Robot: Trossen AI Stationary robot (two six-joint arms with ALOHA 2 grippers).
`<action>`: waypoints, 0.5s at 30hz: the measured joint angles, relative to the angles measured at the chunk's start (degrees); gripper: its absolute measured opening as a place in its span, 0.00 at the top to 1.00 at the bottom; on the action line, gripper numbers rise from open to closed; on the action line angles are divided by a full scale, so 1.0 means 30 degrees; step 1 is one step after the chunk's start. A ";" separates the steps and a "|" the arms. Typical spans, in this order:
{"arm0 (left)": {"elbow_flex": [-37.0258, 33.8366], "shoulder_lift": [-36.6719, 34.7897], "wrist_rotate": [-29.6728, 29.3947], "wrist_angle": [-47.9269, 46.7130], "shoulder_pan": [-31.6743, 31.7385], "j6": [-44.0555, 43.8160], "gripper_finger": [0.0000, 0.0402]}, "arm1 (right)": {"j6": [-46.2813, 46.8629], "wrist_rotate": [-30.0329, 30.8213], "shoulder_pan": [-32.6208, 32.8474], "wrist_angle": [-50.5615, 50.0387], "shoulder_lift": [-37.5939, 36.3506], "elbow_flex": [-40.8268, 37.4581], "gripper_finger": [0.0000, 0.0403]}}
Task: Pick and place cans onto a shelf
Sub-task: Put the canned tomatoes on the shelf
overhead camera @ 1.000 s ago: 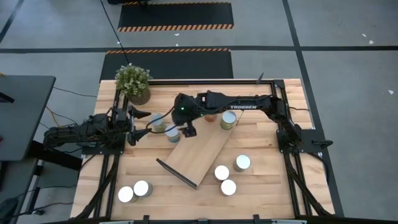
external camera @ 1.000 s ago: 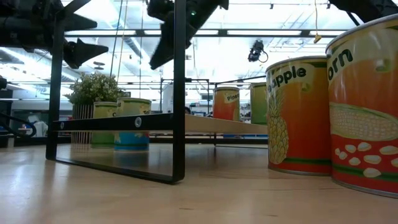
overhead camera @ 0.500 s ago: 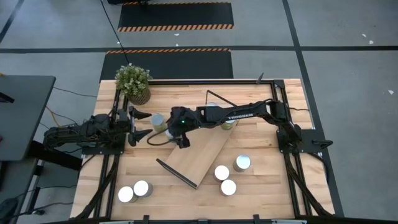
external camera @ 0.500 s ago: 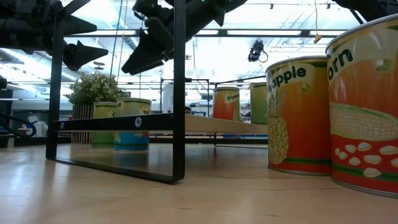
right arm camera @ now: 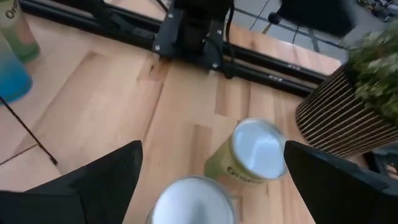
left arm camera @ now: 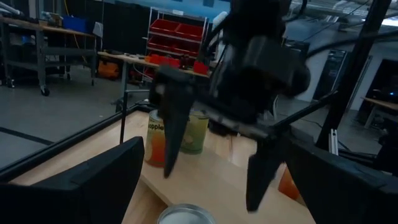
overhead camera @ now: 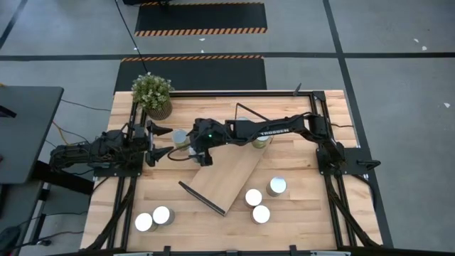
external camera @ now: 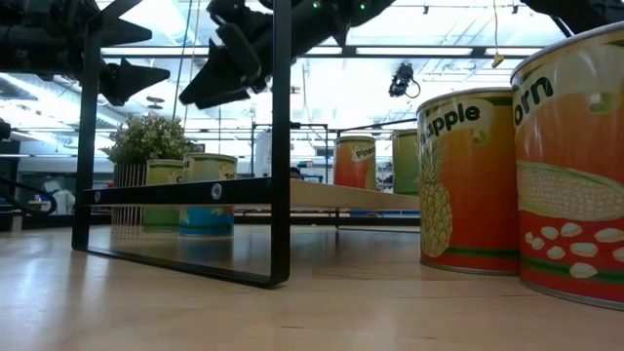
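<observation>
The shelf (overhead camera: 227, 176), a light-wood board on black wire frames (external camera: 281, 195), lies diagonally mid-table. Two silver-topped cans stand on the table by its far left end: a green-labelled one (overhead camera: 180, 136) (right arm camera: 258, 152) and another (right arm camera: 191, 199) nearer the shelf. My right gripper (overhead camera: 201, 155) (right arm camera: 212, 149) hovers open above these two and touches neither. My left gripper (overhead camera: 167, 141) (left arm camera: 214, 144) is open, level, just left of them. Two more cans (overhead camera: 259, 139) stand at the shelf's far right end; I cannot tell whether they stand on it.
A potted plant (overhead camera: 152, 92) stands at the far left corner, close behind the two cans. Three cans (overhead camera: 261, 199) stand right of the shelf's near end and two (overhead camera: 153, 218) at the near left. Black frame rails run along both table sides.
My right gripper has gone toward the table's left edge, from over the shelf's far end to above the two cans in front of my left gripper. No can has moved.
</observation>
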 joint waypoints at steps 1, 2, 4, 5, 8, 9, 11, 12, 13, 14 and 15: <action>0.0000 0.0000 0.0001 -0.0001 0.0000 0.0000 0.02 | 0.0050 -0.0152 0.0042 0.0305 0.0000 -0.0293 0.01; 0.0000 0.0000 0.0004 -0.0007 0.0000 0.0000 0.02 | 0.0041 -0.0262 0.0087 0.0504 0.0000 -0.0547 0.01; 0.0000 0.0000 -0.0004 0.0000 0.0000 0.0008 0.02 | -0.0064 -0.0296 0.0093 0.1040 0.0000 -0.1037 0.01; 0.0000 0.0000 -0.0004 -0.0007 0.0000 0.0015 0.02 | -0.0076 -0.0299 0.0093 0.1271 0.0000 -0.1264 0.01; 0.0000 0.0000 0.0000 -0.0007 0.0000 -0.0016 0.02 | -0.0005 -0.0296 0.0057 0.1752 0.0007 -0.1644 0.01; 0.0000 0.0000 -0.0002 -0.0007 0.0000 -0.0102 0.02 | 0.0035 -0.0296 0.0025 0.1831 0.0007 -0.1719 0.01; 0.0000 0.0000 0.0004 -0.0007 0.0000 -0.0138 0.02 | 0.0194 -0.0304 -0.0045 0.1929 0.0007 -0.1996 0.01; 0.0000 0.0000 0.0004 -0.0007 0.0000 -0.0146 0.02 | 0.0311 -0.0314 -0.0074 0.2064 0.0007 -0.2215 0.01; 0.0000 0.0000 0.0004 -0.0007 0.0000 -0.0138 0.02 | 0.0375 -0.0318 -0.0074 0.2104 0.0007 -0.2375 0.01; 0.0000 0.0000 0.0004 -0.0007 0.0000 -0.0138 0.02 | 0.0403 -0.0318 -0.0074 0.2235 0.0007 -0.2526 0.01; 0.0000 0.0000 0.0004 -0.0007 0.0000 -0.0138 0.02 | 0.0405 -0.0311 -0.0089 0.2359 0.0007 -0.2627 0.01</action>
